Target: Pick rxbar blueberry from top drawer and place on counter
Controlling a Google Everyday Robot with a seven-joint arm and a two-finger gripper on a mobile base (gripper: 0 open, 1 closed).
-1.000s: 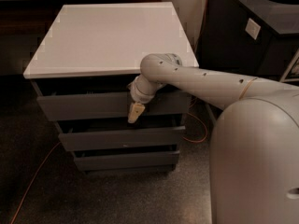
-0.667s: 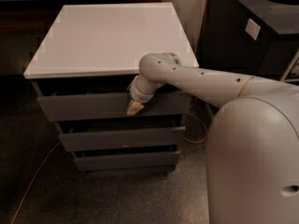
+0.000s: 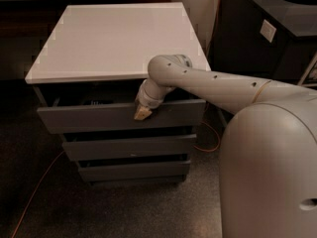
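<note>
The drawer (image 3: 119, 117) has slid out slightly, with the claw (image 3: 142, 114) at its lip. I cannot tell the claw's state. The bar should soon be reachable.

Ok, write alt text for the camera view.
A robot arm holds its gripper at the front edge of the partly open top drawer, under a white counter. A black cabinet stands to the right.

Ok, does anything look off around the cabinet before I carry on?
Nothing is spilled or damaged. The top drawer is partly open and sits level, with the claw at its upper front edge. The white counter looks unmarked. The only odd thing is an orange cable trailing on the floor beside the cabinet.
</note>
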